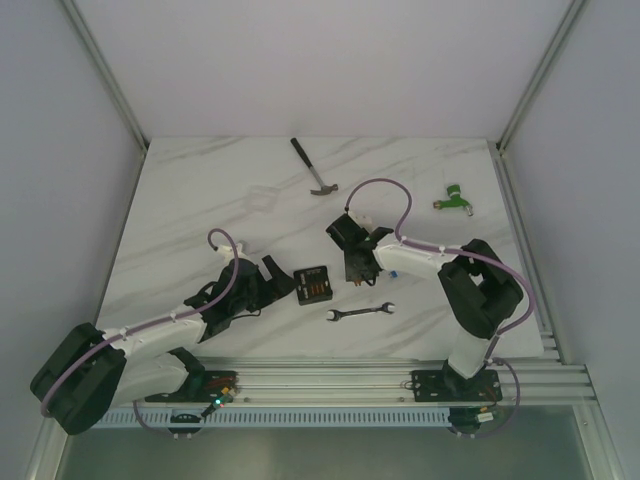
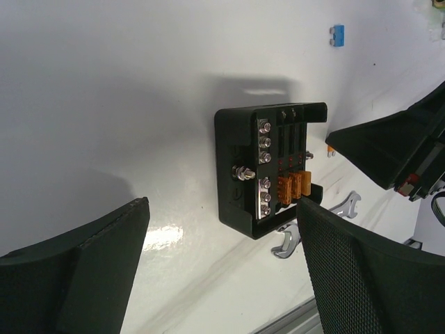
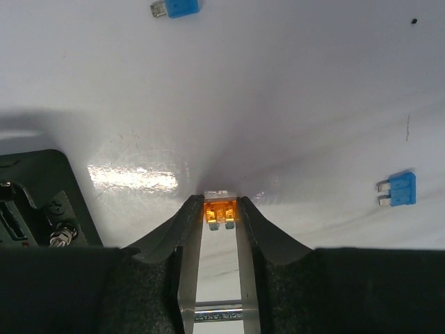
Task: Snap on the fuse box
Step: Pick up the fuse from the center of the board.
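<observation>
**A:** Top view first. Where's the fuse box (image 1: pixel 312 285)?

**B:** Flat on the marble tabletop (image 1: pixel 200 200), toward the front, between the two arms. Left fingers (image 1: pixel 270 270) sit just to its left, spread wide, nothing in them. Right fingers (image 1: pixel 352 268) are just to its right, tips down at the tabletop. Can't tell their spread from up here.

**A:** Other items?

**B:** Wrench (image 1: pixel 360 313) in front of the box and to the right, not touching it. Hammer (image 1: pixel 313 168) well back. Small green tool (image 1: pixel 455 197) far right, kind unclear.

**A:** Left wrist.

**B:** Left fingers (image 2: pixel 83 271) wide apart and empty. The fuse box (image 2: pixel 268 170) lies beyond them, untouched. Its face is open, with a column of screws and orange fuses seated in the slots. The wrench (image 2: pixel 345 205) shows past its far corner. One loose blue fuse (image 2: pixel 338 35) lies further off. Right fingers (image 2: pixel 382 149) reach in from the right edge.

**A:** Right wrist.

**B:** Right fingers (image 3: pixel 163 243) stand narrow, pinching a loose orange fuse (image 3: pixel 221 212) at the tips. The fuse fills the gap, down at the tabletop. A corner of the fuse box (image 3: pixel 35 195) shows at lower left, apart from the tips. One blue fuse (image 3: pixel 175 8) lies at the top edge, another blue fuse (image 3: pixel 400 189) off to the right, both well clear.
</observation>
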You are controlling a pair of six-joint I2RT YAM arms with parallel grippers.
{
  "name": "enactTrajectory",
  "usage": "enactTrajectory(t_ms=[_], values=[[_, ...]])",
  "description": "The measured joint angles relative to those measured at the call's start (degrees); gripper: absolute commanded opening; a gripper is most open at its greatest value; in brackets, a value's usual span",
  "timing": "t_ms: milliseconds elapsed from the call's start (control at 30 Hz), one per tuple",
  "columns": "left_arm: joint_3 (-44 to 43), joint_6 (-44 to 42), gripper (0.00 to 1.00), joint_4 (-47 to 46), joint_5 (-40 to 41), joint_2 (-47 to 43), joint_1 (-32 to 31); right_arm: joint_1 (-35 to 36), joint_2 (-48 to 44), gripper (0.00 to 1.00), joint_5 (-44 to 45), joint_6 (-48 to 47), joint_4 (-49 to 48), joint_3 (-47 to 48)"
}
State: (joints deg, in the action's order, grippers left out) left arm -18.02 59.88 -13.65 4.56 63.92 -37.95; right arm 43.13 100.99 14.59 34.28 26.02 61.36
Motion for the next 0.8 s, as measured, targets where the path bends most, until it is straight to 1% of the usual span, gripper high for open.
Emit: enactTrajectory(t_ms=[200, 300, 533, 667, 800], values=[[0.0, -0.44, 0.92, -0.61, -0.87, -0.02, -0.33, 0.07, -0.33, 0.23, 0.07, -0.07, 0.15, -0.02], [0.0, -0.9, 0.91, -2.01, -1.09, -0.22, -1.46, 0.17, -1.4, 0.23, 0.24, 0.0, 0.98, -0.17], [0.0, -2.62, 0.87, -9.55, -0.26, -0.57, -5.84, 0.87, -8.55, 0.23, 0.46, 1.84, 0.02, -0.15], [-0.26, -5.49, 0.82, -14.21, 2.62, -0.48, -8.63, 2.08, -12.83, 0.22, 0.42, 3.63, -2.23, -0.13], [-2.54, -9.62, 0.73, -18.12, 6.82, 1.6, -12.98, 3.34, -17.03, 0.22, 0.42, 5.68, -5.09, -0.13]])
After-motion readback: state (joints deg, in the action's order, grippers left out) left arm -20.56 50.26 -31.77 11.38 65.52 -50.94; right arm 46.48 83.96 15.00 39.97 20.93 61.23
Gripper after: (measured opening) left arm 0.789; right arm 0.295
